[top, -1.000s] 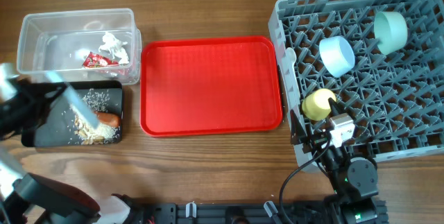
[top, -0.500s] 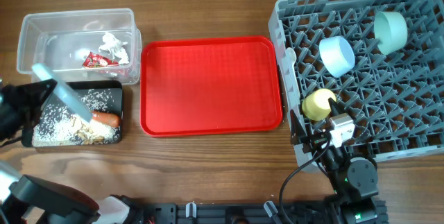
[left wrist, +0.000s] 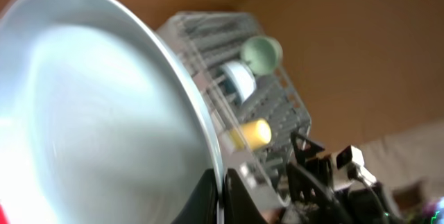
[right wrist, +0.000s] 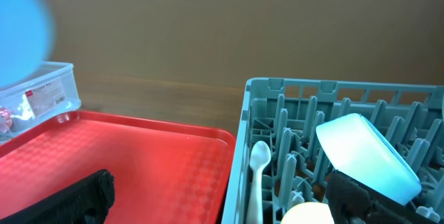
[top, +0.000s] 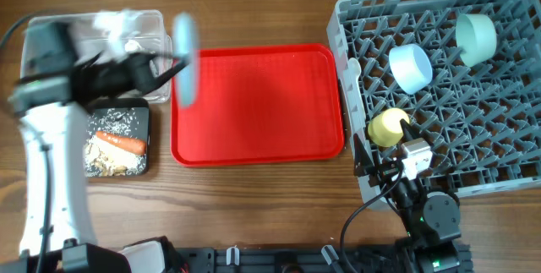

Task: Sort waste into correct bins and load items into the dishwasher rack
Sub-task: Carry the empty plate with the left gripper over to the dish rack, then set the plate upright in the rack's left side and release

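My left gripper (top: 172, 66) is shut on the rim of the light blue plate (top: 183, 57), which stands on edge, blurred, over the red tray's left edge. In the left wrist view the plate (left wrist: 97, 113) fills the left side, its rim pinched between the fingers (left wrist: 205, 197). The black tray (top: 140, 165) holds the carrot (top: 118, 144) and loose seeds (top: 106, 163). The grey rack (top: 473, 129) carries the mint bowl (top: 475, 38), small blue bowl (top: 411, 68), yellow cup (top: 388, 127) and white spoon (right wrist: 258, 175). My right gripper (right wrist: 225, 203) stands open by the rack's near-left corner, holding nothing.
The flat red tray (top: 258, 104) lies between the bins and the rack. The clear tub (top: 51, 40) sits at the back left, partly hidden by my left arm; the red-and-white wrapper (right wrist: 8, 118) shows inside it.
My left arm has lifted the plate from over the black tray and swung it up and right to the red tray's edge. The carrot and seeds are now uncovered. The right arm has not moved.
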`<state>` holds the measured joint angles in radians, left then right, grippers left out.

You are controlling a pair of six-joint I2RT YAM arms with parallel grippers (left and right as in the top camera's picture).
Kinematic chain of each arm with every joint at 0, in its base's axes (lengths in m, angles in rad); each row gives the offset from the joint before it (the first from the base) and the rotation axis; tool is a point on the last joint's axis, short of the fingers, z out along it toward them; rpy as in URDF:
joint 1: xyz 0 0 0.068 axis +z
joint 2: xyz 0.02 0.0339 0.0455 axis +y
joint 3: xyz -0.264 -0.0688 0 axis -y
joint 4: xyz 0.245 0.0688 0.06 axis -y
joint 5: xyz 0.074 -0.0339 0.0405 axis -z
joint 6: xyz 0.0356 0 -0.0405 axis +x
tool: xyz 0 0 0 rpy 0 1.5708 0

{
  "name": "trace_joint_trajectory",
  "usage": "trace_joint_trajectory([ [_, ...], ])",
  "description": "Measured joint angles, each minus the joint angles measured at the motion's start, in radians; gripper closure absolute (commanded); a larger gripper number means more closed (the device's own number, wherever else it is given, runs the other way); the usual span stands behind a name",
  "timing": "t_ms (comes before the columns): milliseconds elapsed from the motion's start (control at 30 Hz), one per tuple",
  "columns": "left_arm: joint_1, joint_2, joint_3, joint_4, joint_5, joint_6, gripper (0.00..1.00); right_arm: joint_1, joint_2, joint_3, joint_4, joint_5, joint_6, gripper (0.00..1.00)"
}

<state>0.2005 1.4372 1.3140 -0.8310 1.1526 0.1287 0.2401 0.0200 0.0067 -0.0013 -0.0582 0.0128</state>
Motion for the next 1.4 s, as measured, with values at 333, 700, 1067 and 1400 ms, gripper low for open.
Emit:
trace_joint_trajectory([
  [333, -0.586, 0.183, 0.010, 1.026, -0.235, -0.697, 0.96, 0.000, -0.001, 0.000, 0.000, 0.000, 0.000, 0.00],
  [700, -0.838, 0.431, 0.009, 1.349, -0.645, -1.218, 0.96, 0.000, -0.001, 0.000, 0.000, 0.000, 0.000, 0.00],
  [1067, -0.848, 0.455, 0.009, 1.189, -0.811, -1.505, 0.59, 0.000, -0.001, 0.000, 0.000, 0.000, 0.000, 0.00],
  [1400, -0.808, 0.450, 0.011, 0.870, -0.787, -1.364, 0.00, 0.000, -0.001, 0.000, 0.000, 0.000, 0.000, 0.00],
])
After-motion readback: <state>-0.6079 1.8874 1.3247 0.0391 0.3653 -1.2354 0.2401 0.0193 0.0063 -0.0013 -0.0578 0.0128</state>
